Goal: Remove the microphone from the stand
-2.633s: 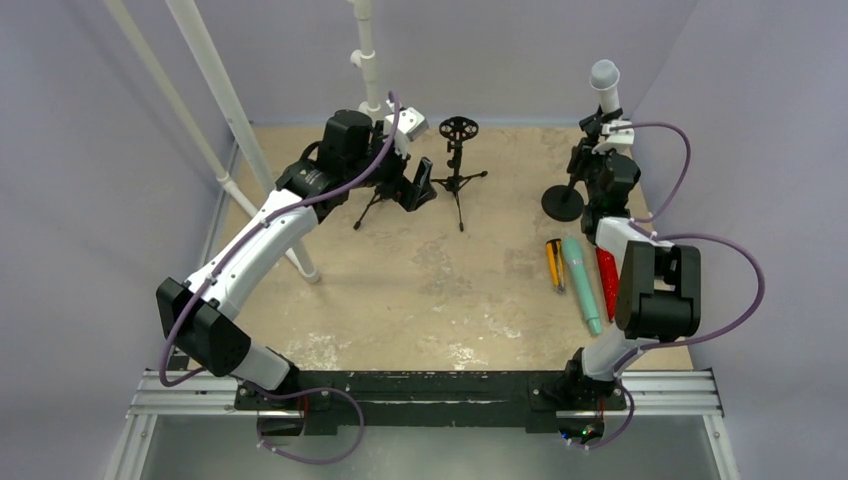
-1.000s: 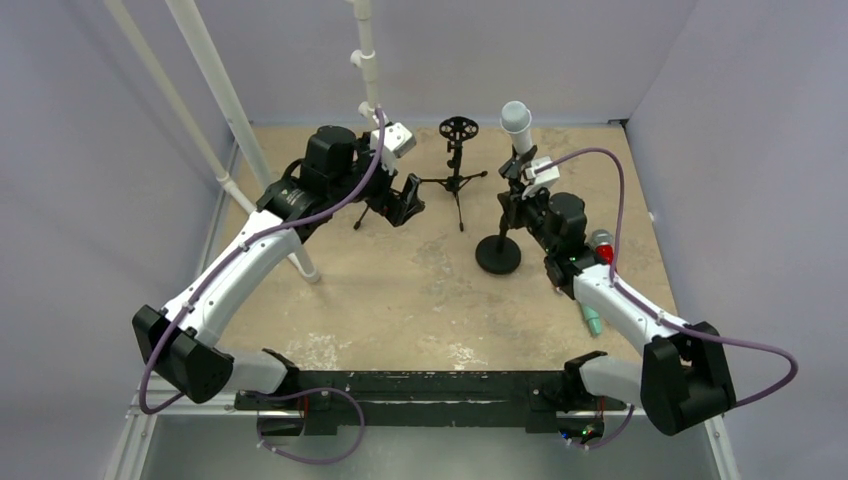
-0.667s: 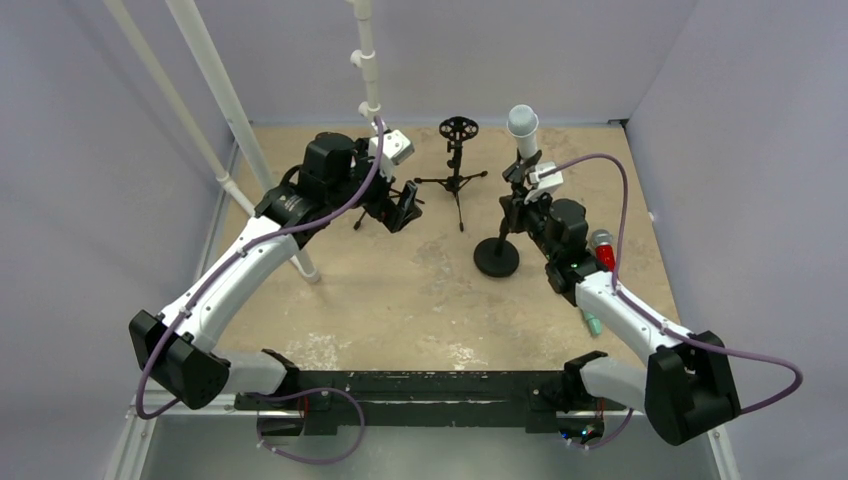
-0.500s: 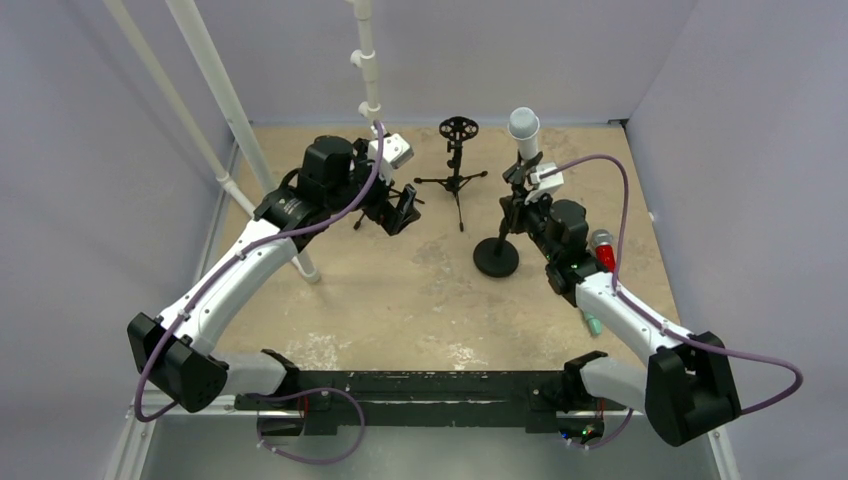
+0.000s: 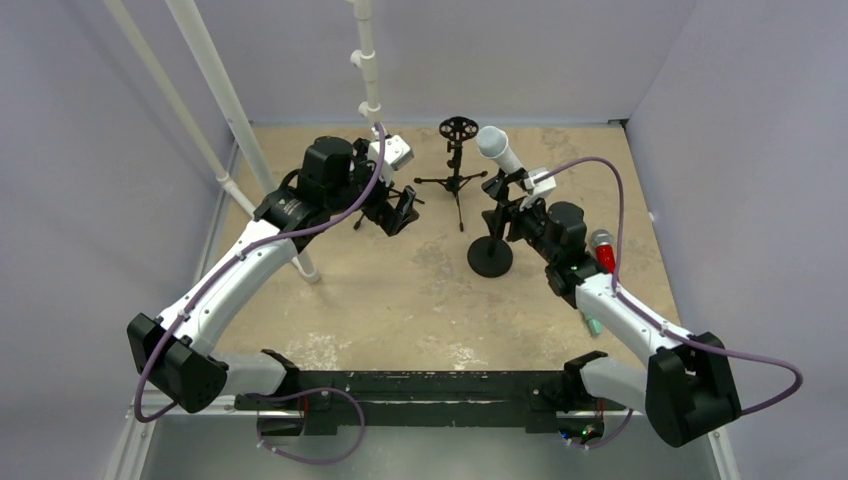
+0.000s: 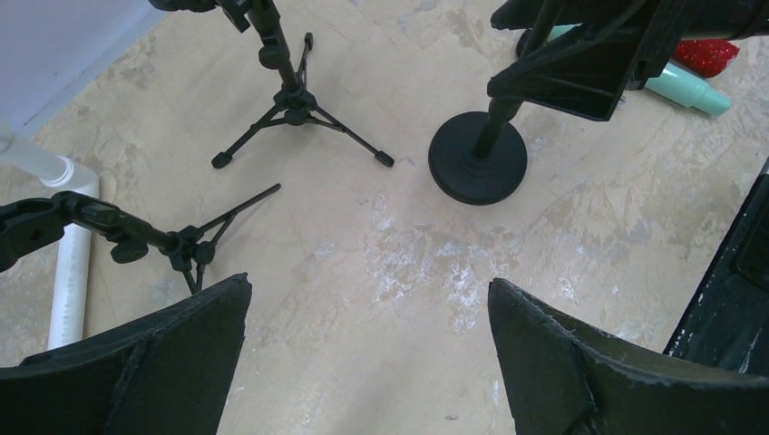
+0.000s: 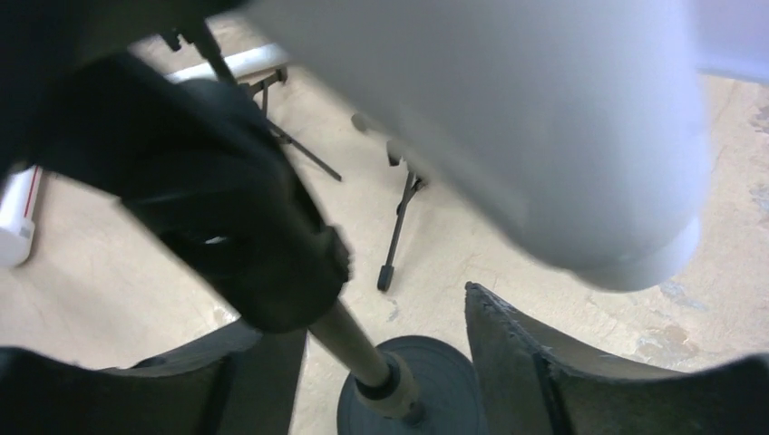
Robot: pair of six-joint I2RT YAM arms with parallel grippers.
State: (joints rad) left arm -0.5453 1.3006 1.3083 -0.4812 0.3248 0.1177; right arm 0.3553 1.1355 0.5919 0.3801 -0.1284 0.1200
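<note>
Microphone (image 5: pixel 498 150) tilts left atop its stand (image 5: pixel 490 258); fingers of the right gripper (image 7: pixel 376 317) sit apart around the pole (image 7: pixel 352 343). Left gripper (image 6: pixel 369 283), spread wide, hovers over the table (image 5: pixel 400 290) near a tripod (image 6: pixel 295 107).

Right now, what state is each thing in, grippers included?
Grey-headed microphone: clipped in its stand, tilted left.
Round-base stand: base on the table.
Right gripper: open, fingers either side of the stand's pole.
Left gripper: open, empty.
Shock-mount tripod: upright, empty.
Red microphone: lying on the table.
Teal microphone: lying on the table.
</note>
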